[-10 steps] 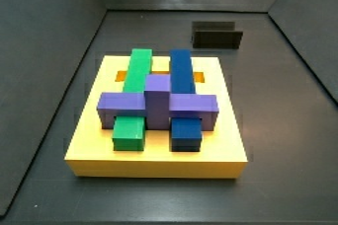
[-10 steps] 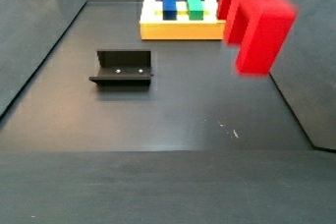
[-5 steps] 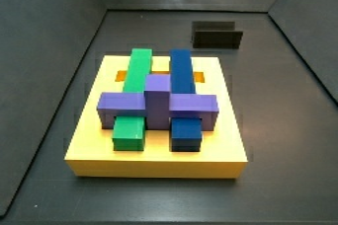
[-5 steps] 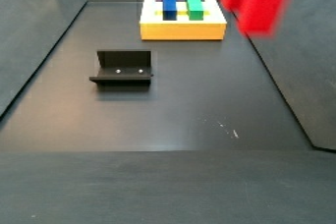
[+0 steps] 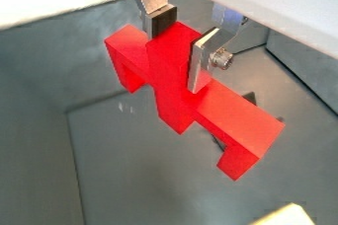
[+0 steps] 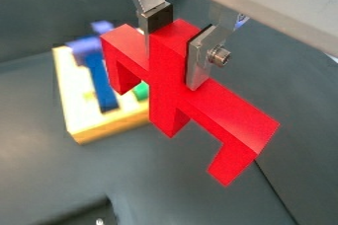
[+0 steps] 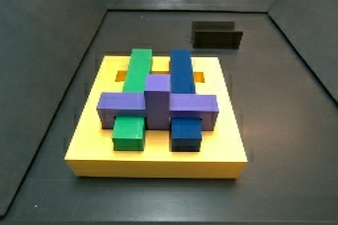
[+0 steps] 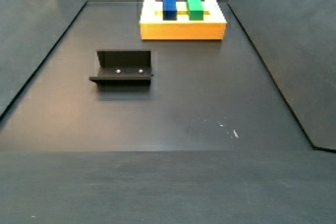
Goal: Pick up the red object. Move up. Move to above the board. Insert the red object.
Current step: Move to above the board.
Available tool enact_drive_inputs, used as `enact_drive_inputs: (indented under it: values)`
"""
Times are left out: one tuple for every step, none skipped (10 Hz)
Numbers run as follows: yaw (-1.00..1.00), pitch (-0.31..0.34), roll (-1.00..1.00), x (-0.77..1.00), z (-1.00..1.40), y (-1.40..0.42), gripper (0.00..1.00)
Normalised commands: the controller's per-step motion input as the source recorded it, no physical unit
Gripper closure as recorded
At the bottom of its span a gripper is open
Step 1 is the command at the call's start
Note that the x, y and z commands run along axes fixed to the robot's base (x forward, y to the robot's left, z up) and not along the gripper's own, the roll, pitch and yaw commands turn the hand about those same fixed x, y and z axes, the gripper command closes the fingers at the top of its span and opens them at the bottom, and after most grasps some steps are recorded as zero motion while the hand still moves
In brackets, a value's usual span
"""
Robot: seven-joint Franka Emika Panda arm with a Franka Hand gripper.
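A side view looks down steeply from close by the board point(image 7: 158, 120), with the fixture point(image 7: 218, 37) far behind it. Another side view faces the opposite way across the floor: fixture point(image 8: 124, 68) nearer, board point(image 8: 183, 22) far. Both wrist views look down past the gripper point(image 5: 181, 39) point(image 6: 177, 37), which grips the red object point(image 5: 185, 101) point(image 6: 185, 96); one shares the board point(image 6: 93, 101).

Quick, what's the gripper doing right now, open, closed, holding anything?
Gripper: closed on the red object, its fingers clamping the raised middle part, seen in both wrist views; held up off the floor.
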Motion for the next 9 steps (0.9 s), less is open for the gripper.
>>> enact_drive_inputs:
  values:
    - [1.0, 0.023, 0.01, 0.19, 0.16, -1.4, 1.0]
    - [1.0, 0.036, 0.01, 0.21, 0.16, -1.4, 1.0]
    - [1.0, 0.042, 0.01, 0.23, 0.16, -1.4, 1.0]
    - [1.0, 0.057, 0.02, 0.26, 0.17, -1.4, 1.0]
    - [1.0, 0.069, 0.02, 0.28, 0.18, -1.4, 1.0]
    - [1.0, 0.089, 0.03, 0.19, 0.11, -0.77, 1.0]
    - [1.0, 0.098, 0.03, 0.16, 0.09, -0.52, 1.0]
    - [1.0, 0.104, 0.04, 0.1, 0.05, -0.26, 1.0]
    - [1.0, 0.11, 0.05, 0.07, 0.04, -0.18, 1.0]
